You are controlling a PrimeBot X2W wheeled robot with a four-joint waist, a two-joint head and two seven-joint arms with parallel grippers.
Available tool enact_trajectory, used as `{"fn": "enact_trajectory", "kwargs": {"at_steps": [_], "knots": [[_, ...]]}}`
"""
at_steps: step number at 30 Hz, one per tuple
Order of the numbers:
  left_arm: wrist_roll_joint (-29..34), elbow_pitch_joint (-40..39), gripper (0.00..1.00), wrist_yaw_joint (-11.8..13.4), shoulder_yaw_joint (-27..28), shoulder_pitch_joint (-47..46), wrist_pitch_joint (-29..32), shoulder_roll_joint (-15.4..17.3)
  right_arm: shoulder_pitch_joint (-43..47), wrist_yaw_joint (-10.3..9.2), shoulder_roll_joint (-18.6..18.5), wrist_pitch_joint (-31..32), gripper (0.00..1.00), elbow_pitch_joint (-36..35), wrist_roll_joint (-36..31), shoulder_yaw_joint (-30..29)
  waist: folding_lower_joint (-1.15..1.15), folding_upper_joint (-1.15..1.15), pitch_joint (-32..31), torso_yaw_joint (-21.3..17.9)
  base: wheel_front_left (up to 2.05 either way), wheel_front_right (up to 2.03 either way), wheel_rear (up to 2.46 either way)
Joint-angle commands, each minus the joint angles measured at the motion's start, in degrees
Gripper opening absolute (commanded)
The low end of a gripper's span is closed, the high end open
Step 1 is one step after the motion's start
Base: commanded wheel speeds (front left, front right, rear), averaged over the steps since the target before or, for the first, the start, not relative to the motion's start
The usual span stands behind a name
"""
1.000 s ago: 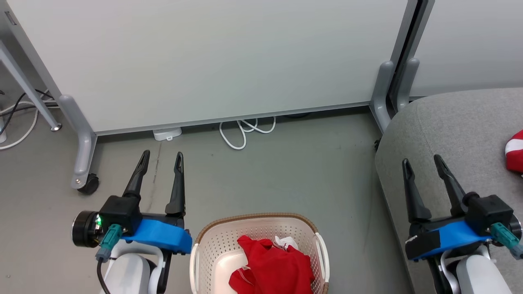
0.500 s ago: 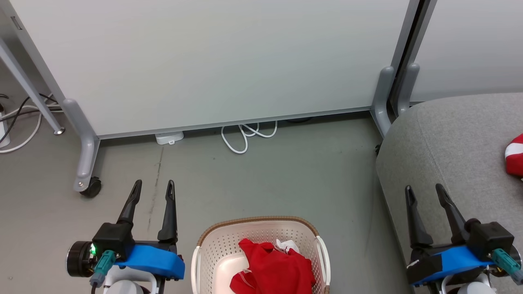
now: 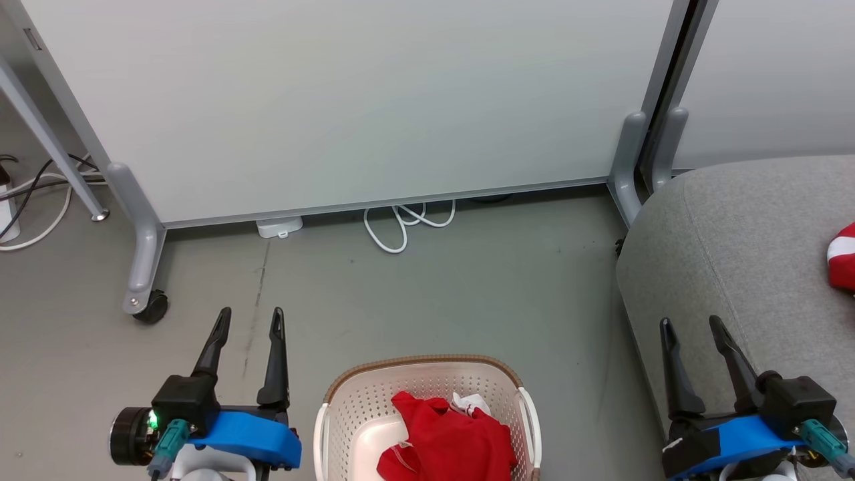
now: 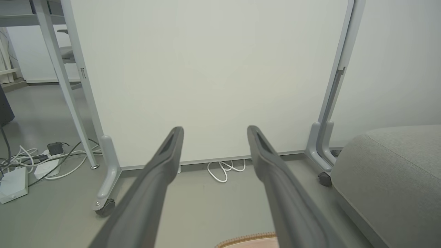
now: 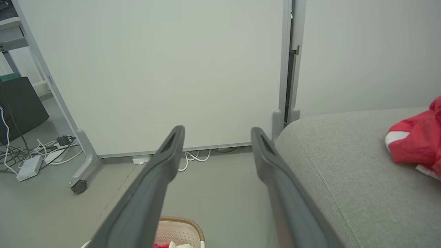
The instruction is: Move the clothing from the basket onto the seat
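basket (image 3: 421, 361) upright, clothing (image 3: 449, 442) bunched toward right

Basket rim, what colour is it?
The rim is brown with a woven look, on a cream-white perforated basket; clearest in the head view.

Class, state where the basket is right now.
Head view, bottom centre: the basket stands on the floor between the left claw and right claw, left of the seat, clothing inside.
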Motion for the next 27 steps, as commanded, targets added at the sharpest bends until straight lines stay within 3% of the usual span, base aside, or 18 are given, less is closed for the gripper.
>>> {"fn": "enact_trajectory", "kwargs": {"at_steps": [1,11,27], "knots": [[-0.1,0.3,1.00,-0.4,-0.5,-0.1,-0.2,-0.1,0.2,0.01,0.2,0.0,1.00,0.2,0.0,0.2,0.00,0.00,0.2,-0.1,0.00,0.00,0.00],[2.0,4.9,1.00,-0.9,-7.4,-7.3,-0.2,0.5,-3.0,0.01,0.2,0.0,1.00,-0.3,0.1,1.4,0.00,0.00,4.2,-3.8,0.00,0.00,0.00],[-3.3,21.8,1.00,-0.8,-33.2,-27.9,-0.2,9.6,-11.4,0.01,0.3,0.0,1.00,-2.3,2.8,3.0,0.00,0.00,20.4,-15.4,0.00,0.00,0.00]]}}
